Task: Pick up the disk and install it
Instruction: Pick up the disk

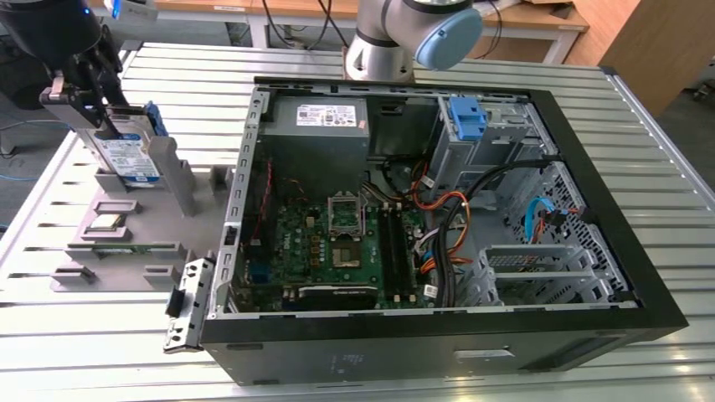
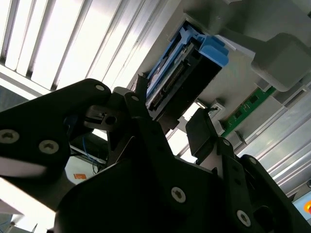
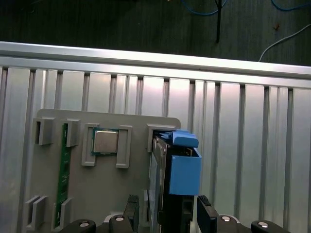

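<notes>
Blue-framed, the disk (image 1: pixel 120 149) stands upright in its grey holder (image 3: pixel 121 189) on the table (image 1: pixel 112 360), your claw (image 3: pixel 169 212) open astride it, so an off-centre squeeze could jam it in its slot.

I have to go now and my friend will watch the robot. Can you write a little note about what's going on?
Gripper: open, one finger on each side of the disk, not clamped.
Disk: standing on edge in the grey parts rack, on the exterior view's left of the open computer case.
Done: gripper is at the disk.
Left: disk not yet lifted, not yet in the case.
</notes>
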Robot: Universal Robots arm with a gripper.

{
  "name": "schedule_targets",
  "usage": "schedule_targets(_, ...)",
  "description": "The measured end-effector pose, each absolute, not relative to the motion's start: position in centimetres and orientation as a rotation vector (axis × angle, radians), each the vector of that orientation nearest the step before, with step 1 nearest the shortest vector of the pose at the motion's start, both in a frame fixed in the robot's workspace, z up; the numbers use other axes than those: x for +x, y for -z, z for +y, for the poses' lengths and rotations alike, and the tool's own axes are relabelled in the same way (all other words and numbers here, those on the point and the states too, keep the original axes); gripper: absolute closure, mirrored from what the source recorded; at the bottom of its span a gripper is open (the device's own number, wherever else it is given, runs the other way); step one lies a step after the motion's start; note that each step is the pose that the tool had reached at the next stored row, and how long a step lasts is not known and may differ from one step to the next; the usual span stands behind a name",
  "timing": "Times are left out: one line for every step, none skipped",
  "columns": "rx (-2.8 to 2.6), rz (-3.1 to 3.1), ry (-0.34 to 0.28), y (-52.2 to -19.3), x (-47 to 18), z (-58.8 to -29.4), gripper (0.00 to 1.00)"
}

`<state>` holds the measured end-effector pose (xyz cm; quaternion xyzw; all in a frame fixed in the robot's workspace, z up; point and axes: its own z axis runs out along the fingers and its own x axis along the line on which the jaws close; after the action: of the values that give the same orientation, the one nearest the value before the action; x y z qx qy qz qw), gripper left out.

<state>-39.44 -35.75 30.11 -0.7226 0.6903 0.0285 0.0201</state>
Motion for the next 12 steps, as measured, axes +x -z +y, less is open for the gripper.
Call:
schedule_targets(-2.242,2.142,-0.088,-30.11,-39.44,-35.75,0.41)
schedule_targets(-2.242,2.141,-0.088,-30.1,-39.44,-35.75,0.41)
schedule_targets(-2.241,2.142,-0.088,-30.1,-39.44,-35.75,0.41)
schedule_targets(-2.239,2.143,-0.089,-30.09,-39.45,-35.75,0.41)
schedule_targets(-2.233,2.147,-0.091,-30.08,-39.45,-35.75,0.41)
schedule_targets(-2.228,2.152,-0.091,-30.08,-39.44,-35.75,0.41)
schedule_targets(-2.228,2.153,-0.091,-30.08,-39.44,-35.75,0.41)
schedule_targets(-2.227,2.153,-0.091,-30.08,-39.44,-35.75,0.41)
schedule_targets(-2.227,2.154,-0.091,-30.08,-39.44,-35.75,0.41)
schedule_targets(-2.227,2.154,-0.091,-30.08,-39.44,-35.75,0.41)
schedule_targets(-2.227,2.154,-0.092,-30.08,-39.44,-35.75,0.41)
schedule_targets(-2.23,2.157,-0.1,-30.08,-39.43,-35.76,0.41)
